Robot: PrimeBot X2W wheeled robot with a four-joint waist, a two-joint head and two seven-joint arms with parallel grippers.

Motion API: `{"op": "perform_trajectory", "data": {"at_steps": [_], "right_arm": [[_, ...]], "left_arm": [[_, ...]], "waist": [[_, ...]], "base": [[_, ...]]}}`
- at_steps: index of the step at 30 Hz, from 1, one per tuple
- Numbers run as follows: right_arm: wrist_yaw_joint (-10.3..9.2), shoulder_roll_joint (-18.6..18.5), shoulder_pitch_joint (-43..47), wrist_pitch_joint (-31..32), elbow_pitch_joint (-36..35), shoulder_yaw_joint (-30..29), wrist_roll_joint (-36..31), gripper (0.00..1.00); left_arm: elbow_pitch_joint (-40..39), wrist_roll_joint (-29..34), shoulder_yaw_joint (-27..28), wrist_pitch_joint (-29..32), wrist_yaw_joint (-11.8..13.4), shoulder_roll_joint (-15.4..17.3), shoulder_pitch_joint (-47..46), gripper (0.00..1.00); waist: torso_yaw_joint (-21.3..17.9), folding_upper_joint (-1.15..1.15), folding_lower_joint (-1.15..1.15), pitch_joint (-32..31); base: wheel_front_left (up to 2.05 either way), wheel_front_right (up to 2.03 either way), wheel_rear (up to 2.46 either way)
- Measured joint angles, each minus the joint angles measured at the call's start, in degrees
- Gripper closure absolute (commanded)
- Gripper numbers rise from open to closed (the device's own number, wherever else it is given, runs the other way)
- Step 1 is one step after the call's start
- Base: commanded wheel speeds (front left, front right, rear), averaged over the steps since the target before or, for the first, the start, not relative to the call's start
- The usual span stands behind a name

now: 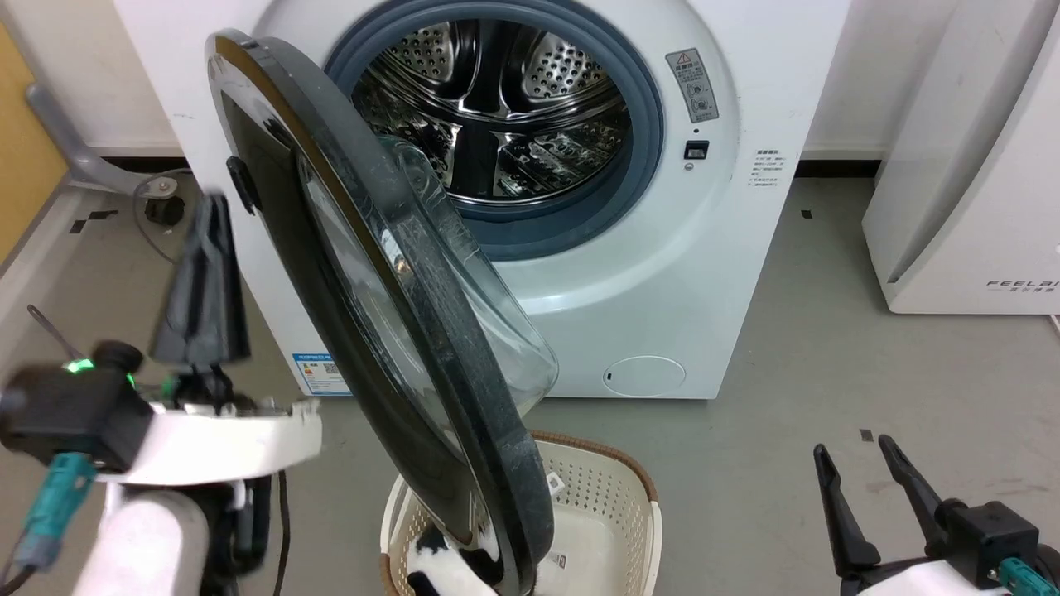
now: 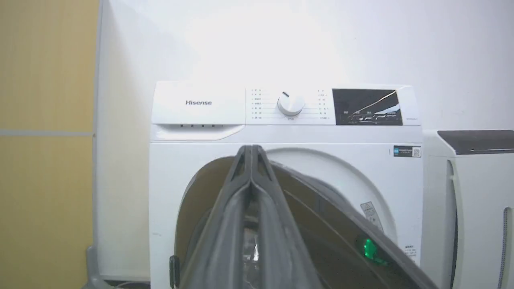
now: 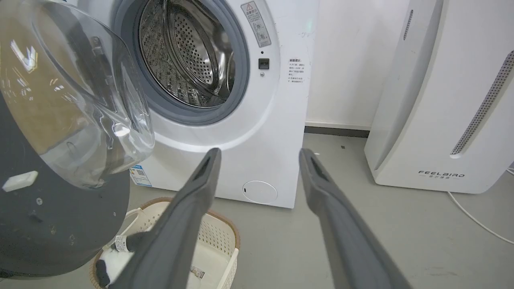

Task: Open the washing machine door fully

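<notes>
The white washing machine (image 1: pixel 662 273) stands ahead with its steel drum mouth (image 1: pixel 497 108) uncovered. The washing machine door (image 1: pixel 397 331) stands swung out towards me, nearly edge-on, its clear glass bowl (image 1: pixel 497 314) facing right. My left gripper (image 1: pixel 214 203) is blurred, just left of the door's glossy outer face near its upper edge. In the left wrist view this gripper (image 2: pixel 251 148) is shut with nothing in it, the door's dark face (image 2: pixel 321 224) beyond. My right gripper (image 1: pixel 853 447) is open at the lower right, well clear of the door (image 3: pixel 60 200).
A cream laundry basket (image 1: pixel 613 488) with a white and black cloth sits on the floor under the door's lower edge. A white FEELBIRD appliance (image 1: pixel 969 182) stands to the right. A yellow panel (image 1: pixel 25 149) and a grey pipe (image 1: pixel 74 149) are at the left.
</notes>
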Motion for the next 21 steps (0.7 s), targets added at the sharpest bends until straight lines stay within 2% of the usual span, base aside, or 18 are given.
{"op": "perform_trajectory", "data": {"at_steps": [6,9,15,21], "right_arm": [[0.0,0.0,-0.2,-0.01,0.26,-0.12,-0.01,0.0],[0.0,0.0,-0.21,-0.02,0.37,-0.12,-0.01,0.0],[0.0,0.0,-0.25,-0.03,0.4,-0.01,-0.02,0.0],[0.0,0.02,-0.24,-0.07,0.4,-0.1,-0.2,0.0]], "left_arm": [[-8.53,1.58,-1.7,-0.07,-0.22,-0.1,-6.0,1.0],[-11.98,1.64,-4.35,0.89,-1.46,-0.54,-8.44,1.0],[-15.1,-0.08,-12.09,6.92,-6.17,-0.82,-11.21,1.0],[-15.74,-2.47,-21.46,13.28,-8.79,-3.1,-10.75,1.0]], "waist": [[0.3,0.0,0.0,0.11],[0.33,0.0,0.0,0.13],[0.22,0.0,0.0,0.14],[0.35,0.0,0.0,-0.04]], "base": [[0.0,0.0,0.0],[0.0,0.0,0.0],[0.0,0.0,0.0],[0.0,0.0,0.0]]}}
